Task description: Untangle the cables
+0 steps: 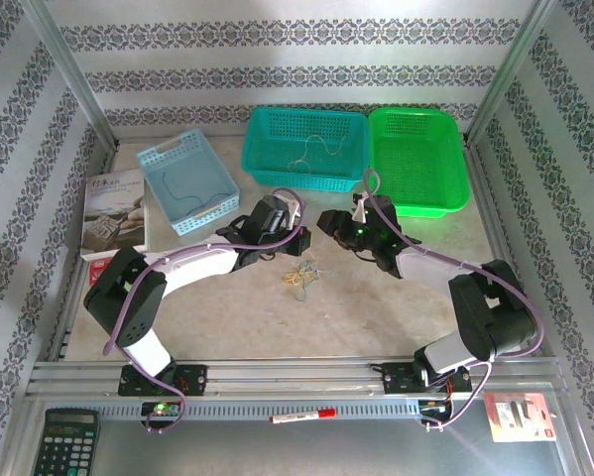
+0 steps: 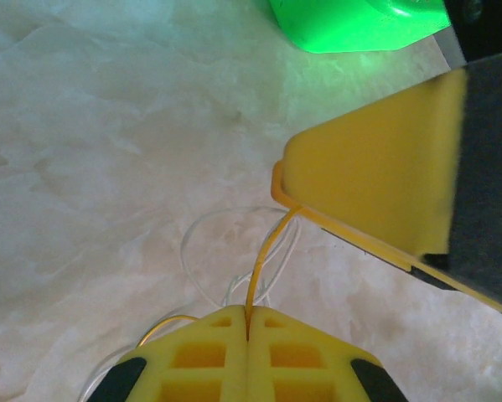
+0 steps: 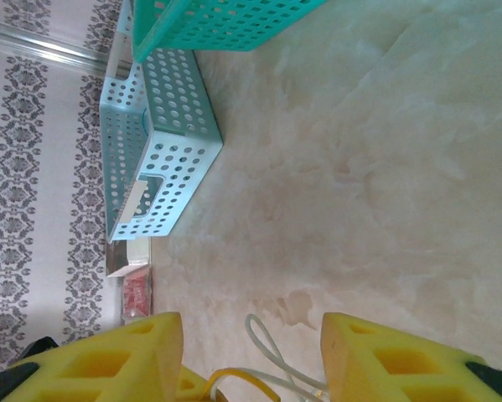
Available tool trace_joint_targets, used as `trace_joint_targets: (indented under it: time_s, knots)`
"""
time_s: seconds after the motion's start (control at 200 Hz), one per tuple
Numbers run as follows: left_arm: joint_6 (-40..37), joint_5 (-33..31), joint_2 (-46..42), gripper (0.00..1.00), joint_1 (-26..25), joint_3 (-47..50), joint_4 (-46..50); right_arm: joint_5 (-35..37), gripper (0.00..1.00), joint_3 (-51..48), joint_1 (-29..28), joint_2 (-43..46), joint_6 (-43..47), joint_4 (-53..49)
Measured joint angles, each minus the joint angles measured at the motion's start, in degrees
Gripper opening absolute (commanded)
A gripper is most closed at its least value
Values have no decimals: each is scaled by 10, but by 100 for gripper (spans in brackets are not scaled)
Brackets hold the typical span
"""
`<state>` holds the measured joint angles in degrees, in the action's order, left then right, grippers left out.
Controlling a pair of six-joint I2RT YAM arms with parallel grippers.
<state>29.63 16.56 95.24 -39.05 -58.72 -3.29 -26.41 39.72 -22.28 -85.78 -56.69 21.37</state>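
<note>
Yellow cable [image 2: 263, 251] from the clump of cables [image 1: 298, 275] on the counter [image 1: 376, 307] is pinched in the jaws of the left gripper [image 2: 247, 322], and the right gripper [image 3: 252, 331] has its jaws partly open.

The cables [image 1: 298, 275] are yellow-tan and white on a pale, marbled beige desk [image 1: 376, 317]. Behind stand a light blue basket [image 1: 164, 154], a teal basket [image 1: 297, 178] and a green basket [image 1: 430, 208]. The jaws are yellow. The wall [image 1: 277, 74] carries grey floral stripes on white.
</note>
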Motion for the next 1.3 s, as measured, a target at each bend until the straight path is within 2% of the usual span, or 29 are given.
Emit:
trace_joint_targets:
  time_s: [0.165,0.345,0.844,0.974,1.119,1.179,1.214,1.274,1.299]
  knots:
    - [0,0,-1,0,0,0,-3,0,35,3,0,-3,-9,12]
    - [2,0,-1,0,0,1,-4,0,32,9,-3,-3,-17,21]
    - [5,4,-1,0,0,9,-19,5,31,10,-19,-3,-31,30]
    - [5,4,-1,0,0,9,-22,7,23,10,-20,-5,-35,37]
    - [7,5,-1,0,0,9,-24,12,0,11,-24,-14,-36,47]
    - [7,6,-1,0,0,12,-28,13,0,12,-24,-16,-38,46]
    - [9,6,-1,6,0,14,-31,13,0,12,-24,-16,-39,47]
    - [9,6,-2,23,0,18,-37,13,0,12,-24,-16,-38,46]
    - [8,6,-3,33,0,20,-37,13,0,13,-24,-16,-38,46]
